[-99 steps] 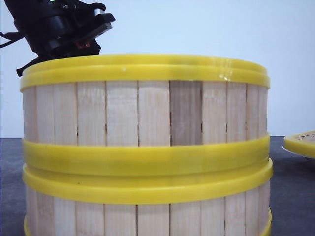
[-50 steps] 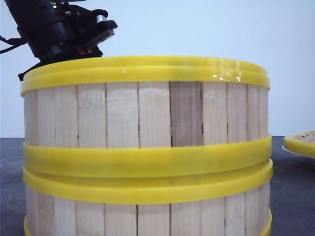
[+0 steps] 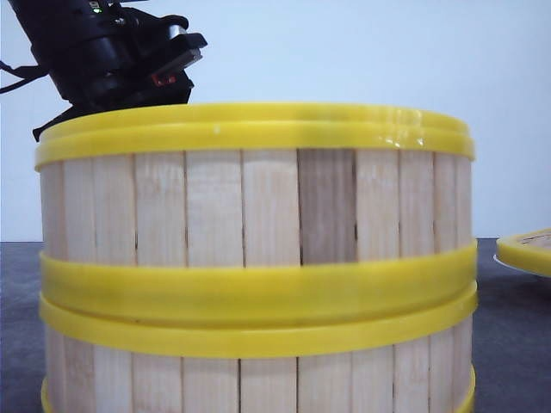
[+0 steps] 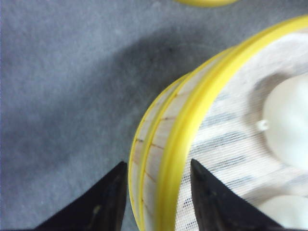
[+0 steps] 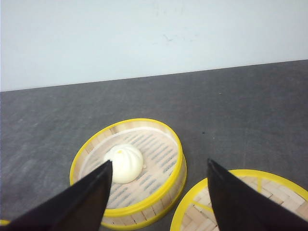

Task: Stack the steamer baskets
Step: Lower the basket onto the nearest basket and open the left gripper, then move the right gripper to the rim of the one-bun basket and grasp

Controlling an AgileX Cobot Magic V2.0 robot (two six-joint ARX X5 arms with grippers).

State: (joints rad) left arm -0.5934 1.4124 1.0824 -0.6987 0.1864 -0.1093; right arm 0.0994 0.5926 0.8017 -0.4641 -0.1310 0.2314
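Two steamer baskets are stacked close to the front camera, the upper basket sitting level on the lower basket. My left gripper straddles the upper basket's wall, one finger outside and one inside. It is open, with a thin gap on each side. White buns lie on the mesh inside. In the front view the left arm stands behind the rim, its fingers hidden. My right gripper hangs open and empty above a third basket, which holds one bun.
A yellow-rimmed woven piece lies beside the single basket. A yellow-rimmed item shows at the front view's right edge. Another yellow rim sits beyond the stack. The table is dark grey and the wall behind is pale.
The upper basket has sunk a little and levelled onto the lower one. The left arm shifted slightly up and right, then held still.
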